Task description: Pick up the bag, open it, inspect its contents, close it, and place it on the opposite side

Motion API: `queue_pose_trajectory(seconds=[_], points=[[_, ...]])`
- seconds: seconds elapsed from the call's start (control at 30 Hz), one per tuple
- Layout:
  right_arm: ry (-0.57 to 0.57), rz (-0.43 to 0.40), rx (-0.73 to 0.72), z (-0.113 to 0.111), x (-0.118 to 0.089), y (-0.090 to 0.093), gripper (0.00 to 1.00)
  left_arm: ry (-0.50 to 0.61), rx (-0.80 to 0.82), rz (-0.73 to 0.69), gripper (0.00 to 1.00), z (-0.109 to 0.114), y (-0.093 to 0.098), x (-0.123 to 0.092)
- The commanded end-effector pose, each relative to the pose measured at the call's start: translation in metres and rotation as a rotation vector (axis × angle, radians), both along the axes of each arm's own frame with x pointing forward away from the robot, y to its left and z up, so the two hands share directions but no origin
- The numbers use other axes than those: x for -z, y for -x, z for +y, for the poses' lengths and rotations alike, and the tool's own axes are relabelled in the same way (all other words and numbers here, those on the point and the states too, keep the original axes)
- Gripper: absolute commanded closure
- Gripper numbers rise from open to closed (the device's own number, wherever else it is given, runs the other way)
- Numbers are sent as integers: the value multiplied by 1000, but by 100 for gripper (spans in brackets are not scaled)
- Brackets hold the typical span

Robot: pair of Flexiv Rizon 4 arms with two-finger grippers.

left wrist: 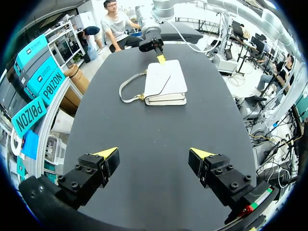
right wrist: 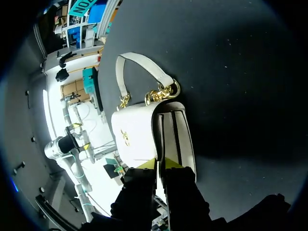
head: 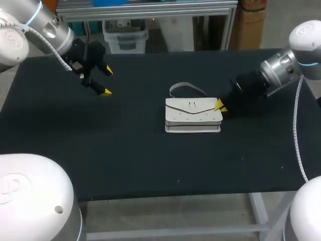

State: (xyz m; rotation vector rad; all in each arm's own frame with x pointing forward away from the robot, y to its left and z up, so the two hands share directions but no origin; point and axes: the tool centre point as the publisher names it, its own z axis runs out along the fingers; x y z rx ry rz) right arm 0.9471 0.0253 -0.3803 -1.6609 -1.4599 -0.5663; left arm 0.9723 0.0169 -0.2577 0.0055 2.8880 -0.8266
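Right wrist view: the bag [right wrist: 137,137] end nearest the right gripper [right wrist: 160,164] is covered by its fingers [right wrist: 140,187]. Flap edge is pinched btwn them, how deep can't tell. Bag's inside hidden, flap down. Head view: those fingers sit mostly behind the gripper's black body, only yellow tips show. Left wrist view: far ahead of the left gripper [left wrist: 154,156] fingers, right gripper too small to split its 2 tips.
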Motion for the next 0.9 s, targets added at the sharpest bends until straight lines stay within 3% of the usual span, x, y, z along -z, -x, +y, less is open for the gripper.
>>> queue_pose_trajectory(seconds=[0.03, 0.2, 0.37, 0.5, 0.9], points=[[4, -43, 40, 11, 5, 9, 100, 1, 0, -1, 0, 0, 0, 1], [17, -98, 60, 29, 0, 1, 100, 1, 0, -1, 0, 0, 0, 1], [4, -122, 8, 46, -8, -16, 100, 1, 0, -1, 0, 0, 0, 1], [-6, -136, -27, 57, -14, -18, 100, 1, 0, -1, 0, 0, 0, 1], [-36, -96, -125, 82, 1, -26, 100, 1, 0, -1, 0, 0, 0, 1]])
